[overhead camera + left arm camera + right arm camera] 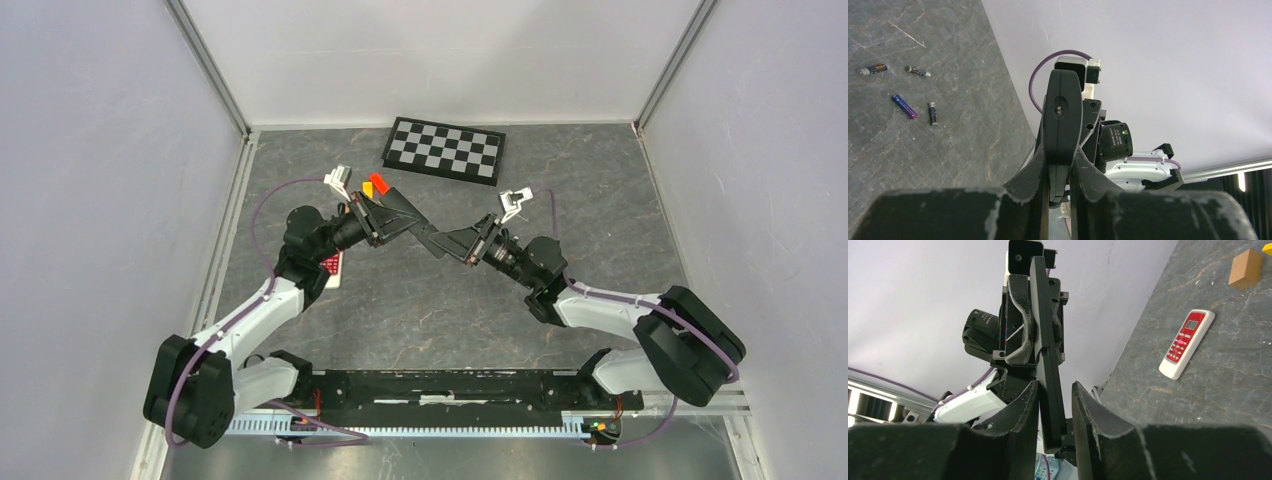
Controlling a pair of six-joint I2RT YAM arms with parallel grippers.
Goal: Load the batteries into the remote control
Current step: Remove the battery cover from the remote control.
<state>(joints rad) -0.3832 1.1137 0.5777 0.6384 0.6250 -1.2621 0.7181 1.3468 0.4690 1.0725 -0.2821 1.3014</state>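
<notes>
My left gripper [1059, 160] is clamped tight on the black remote [1064, 115]; my right gripper [1054, 390] sits around its other end, jaws slack, not pinching.

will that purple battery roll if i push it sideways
Probably yes: the purple battery is a slim cylinder lying on its side on the flat table, so a sideways push likely rolls it. It looks small and rigid, so probably light and easy to knock away.

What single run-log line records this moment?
left gripper: shut on black remote | right gripper: open around it | four batteries: lying on table
</notes>
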